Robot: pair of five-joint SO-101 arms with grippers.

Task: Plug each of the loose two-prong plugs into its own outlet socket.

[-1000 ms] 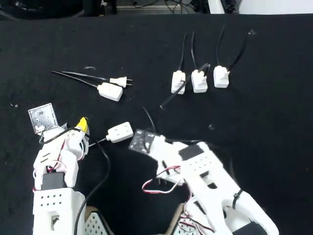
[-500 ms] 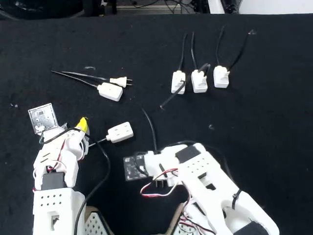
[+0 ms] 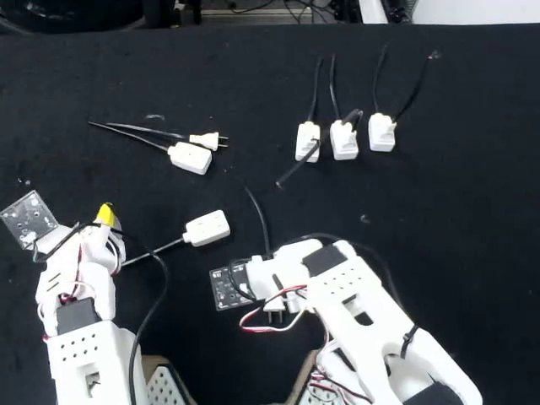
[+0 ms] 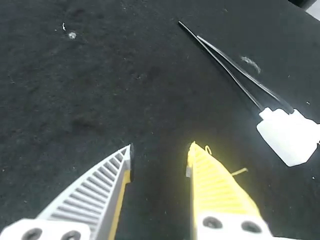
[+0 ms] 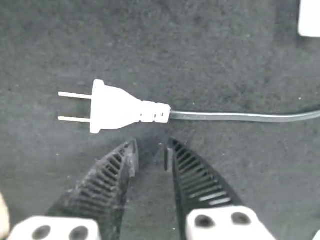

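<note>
Your right pincer (image 5: 151, 142) hangs just beside the two-prong plug (image 5: 114, 113). Its jaws are parted only narrowly and hold nothing, and the tips sit close to the ribbed neck where the cord (image 5: 240, 116) leaves the body. The plug lies flat on the black counter (image 3: 472, 253), with its prongs pointing away from the cord. The step in hand looks to be the grasp. Widen the jaws enough to straddle the body and come down on the broad white part behind the prongs, not on the neck or the cord. Close squarely so the plug cannot twist, and leave the prongs fully clear, since they must enter the slots. The likely target is the outlet socket (image 3: 207, 228), which lies between the two arms and near your right one. It is light and unheld, so expect it to slide when pushed unless the left arm steadies it. Your left pincer (image 4: 160, 147) is partly open and empty over bare counter. Mind the socket's lead (image 3: 156, 250), which runs back beside the left arm and could snag. Farther off, a second plug (image 3: 207, 140) lies just beside another socket (image 3: 189, 158), not joined. At the far side are three pairs (image 3: 344, 139) that look already mated, so keep clear of them.
</note>
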